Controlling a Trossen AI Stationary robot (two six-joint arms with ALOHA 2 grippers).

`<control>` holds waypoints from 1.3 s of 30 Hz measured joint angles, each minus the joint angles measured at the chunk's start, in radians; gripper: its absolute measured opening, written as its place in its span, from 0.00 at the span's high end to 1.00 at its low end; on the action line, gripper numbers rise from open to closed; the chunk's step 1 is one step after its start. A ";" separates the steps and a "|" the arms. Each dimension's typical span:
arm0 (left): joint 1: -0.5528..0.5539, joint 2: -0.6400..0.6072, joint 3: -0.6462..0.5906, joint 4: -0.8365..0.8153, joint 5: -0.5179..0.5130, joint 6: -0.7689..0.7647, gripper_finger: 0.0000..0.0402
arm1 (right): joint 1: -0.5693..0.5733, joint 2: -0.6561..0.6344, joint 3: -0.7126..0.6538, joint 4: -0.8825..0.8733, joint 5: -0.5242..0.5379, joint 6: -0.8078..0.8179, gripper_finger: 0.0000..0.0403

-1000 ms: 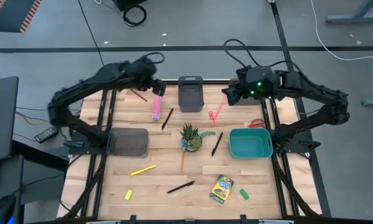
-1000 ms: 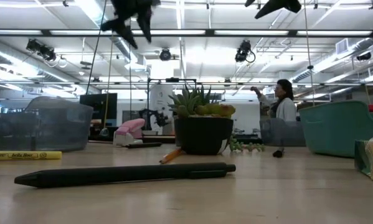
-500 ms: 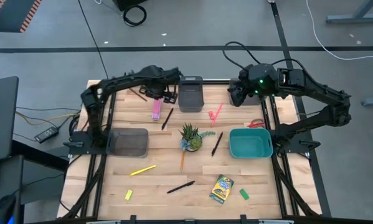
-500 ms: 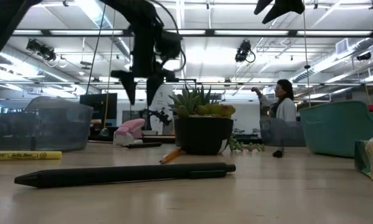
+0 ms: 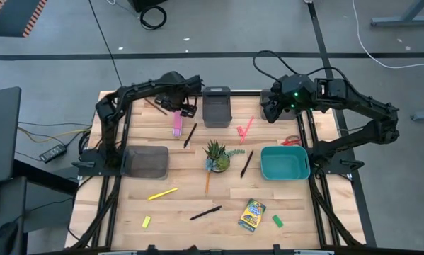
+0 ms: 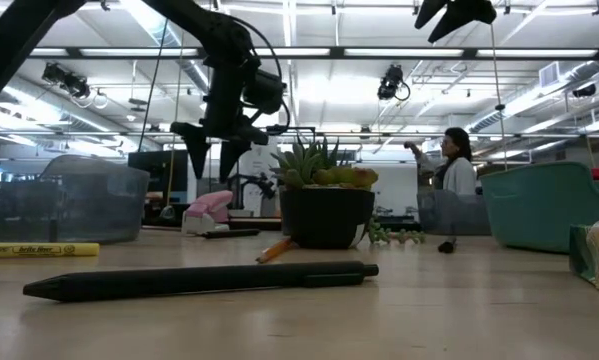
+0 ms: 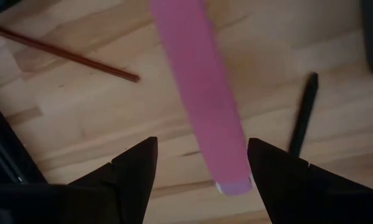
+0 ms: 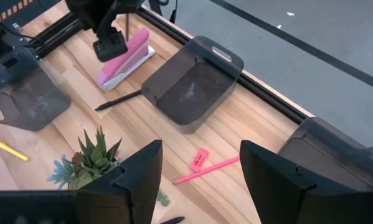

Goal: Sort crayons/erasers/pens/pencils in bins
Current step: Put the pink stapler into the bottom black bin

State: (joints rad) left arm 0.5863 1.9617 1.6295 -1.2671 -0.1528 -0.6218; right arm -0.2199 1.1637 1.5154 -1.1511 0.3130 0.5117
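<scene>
Lowered over the long pink bar (image 7: 202,93), my left gripper (image 7: 202,165) hangs open; bins look empty, sorting barely started

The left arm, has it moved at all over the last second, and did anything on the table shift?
The left end effector came down and now hovers open over the long pink bar, not holding it. The right end effector barely shifted. Everything on the table stayed put.

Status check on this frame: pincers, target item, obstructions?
Left pincer open, above long pink bar. Right pincer open, raised at the table's far right. Nothing binned yet; no obstruction visible.
</scene>
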 joint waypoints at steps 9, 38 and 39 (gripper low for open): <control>0.035 0.002 -0.001 0.021 0.085 0.040 0.36 | 0.000 0.000 0.000 0.000 0.019 0.029 0.45; 0.029 0.115 -0.001 0.047 0.079 0.137 0.42 | 0.040 0.001 0.000 -0.002 0.027 0.241 0.45; 0.030 0.124 -0.001 0.044 0.085 0.137 0.42 | 0.040 0.001 0.000 -0.002 0.026 0.241 0.45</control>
State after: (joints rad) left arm 0.6159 2.0856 1.6283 -1.2234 -0.0680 -0.4852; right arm -0.1799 1.1645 1.5150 -1.1534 0.3393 0.7525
